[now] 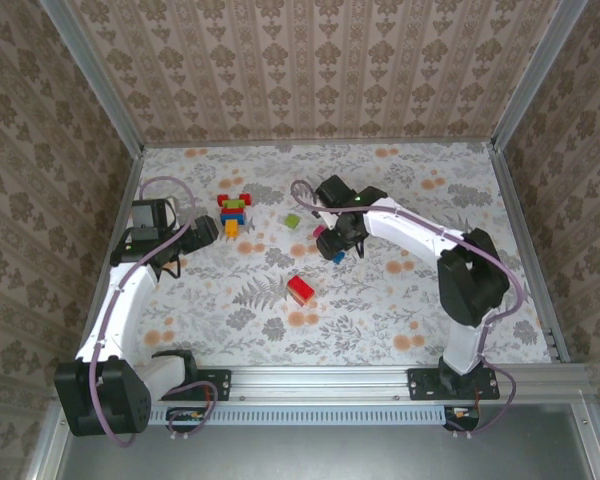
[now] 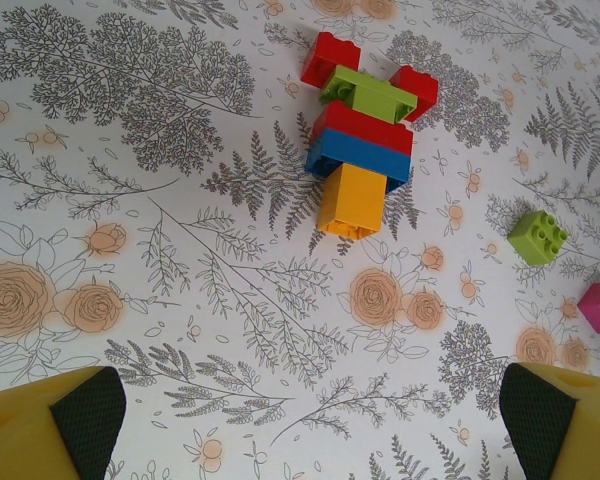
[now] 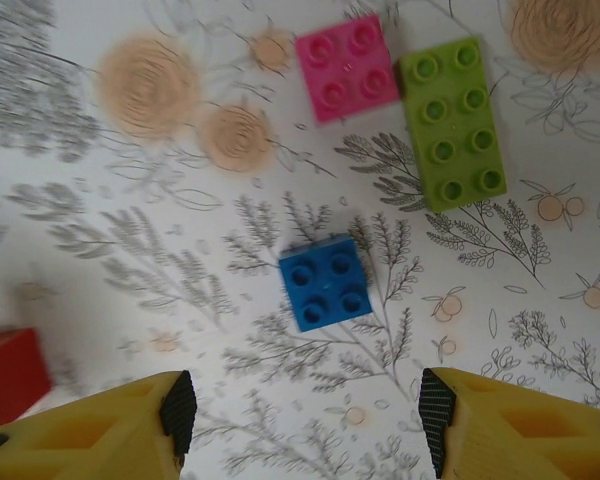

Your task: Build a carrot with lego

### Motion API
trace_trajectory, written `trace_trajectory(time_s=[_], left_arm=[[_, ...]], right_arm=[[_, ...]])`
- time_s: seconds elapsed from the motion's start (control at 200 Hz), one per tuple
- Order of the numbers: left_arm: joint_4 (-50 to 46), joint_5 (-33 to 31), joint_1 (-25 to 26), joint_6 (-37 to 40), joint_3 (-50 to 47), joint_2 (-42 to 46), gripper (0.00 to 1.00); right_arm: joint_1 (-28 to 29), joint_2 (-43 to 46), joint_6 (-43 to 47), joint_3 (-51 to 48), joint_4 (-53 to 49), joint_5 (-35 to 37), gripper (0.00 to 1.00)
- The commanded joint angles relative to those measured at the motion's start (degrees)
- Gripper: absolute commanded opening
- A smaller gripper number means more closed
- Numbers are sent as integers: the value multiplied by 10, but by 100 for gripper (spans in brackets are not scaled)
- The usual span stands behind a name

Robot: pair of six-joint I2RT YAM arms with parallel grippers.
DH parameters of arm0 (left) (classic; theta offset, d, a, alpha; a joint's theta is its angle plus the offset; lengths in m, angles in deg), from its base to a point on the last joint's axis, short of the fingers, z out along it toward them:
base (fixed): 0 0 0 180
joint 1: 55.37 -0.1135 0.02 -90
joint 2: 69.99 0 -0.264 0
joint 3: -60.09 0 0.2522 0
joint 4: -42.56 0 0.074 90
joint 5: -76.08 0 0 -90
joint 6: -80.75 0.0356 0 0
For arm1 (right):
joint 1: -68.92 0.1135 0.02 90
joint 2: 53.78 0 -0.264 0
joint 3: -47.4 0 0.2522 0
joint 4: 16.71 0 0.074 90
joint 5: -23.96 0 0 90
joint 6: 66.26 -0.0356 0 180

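Floral table (image 3: 540, 330): blue brick (image 3: 325, 282) ahead of right fingers (image 3: 177, 412).

We had one stacked piece (image 2: 360, 150) going: red at the far end with light green laid across it, then red, blue, and orange poking out nearest. Right of it sat a loose light green square (image 2: 538, 236), then a magenta square (image 3: 347, 68) just beside a light green oblong (image 3: 452, 122), with a blue square (image 3: 325, 282) close by, studs up. A red brick (image 1: 300, 289) on an orange one lay apart, nearer still.
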Motion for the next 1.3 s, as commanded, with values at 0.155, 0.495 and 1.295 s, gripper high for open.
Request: trace_trajectory(time_s=[0.155,0.495,1.295], left_arm=[[0,5,5,13,11,3,100],[0,5,5,13,11,3,100],[1,3,5,14,13,1,100]], right_arm=[[-9,-59,36,2,14,-11,64],[-19,-104,35,13,20,-27,63],[-23,-116,32,21,26,-52,35]])
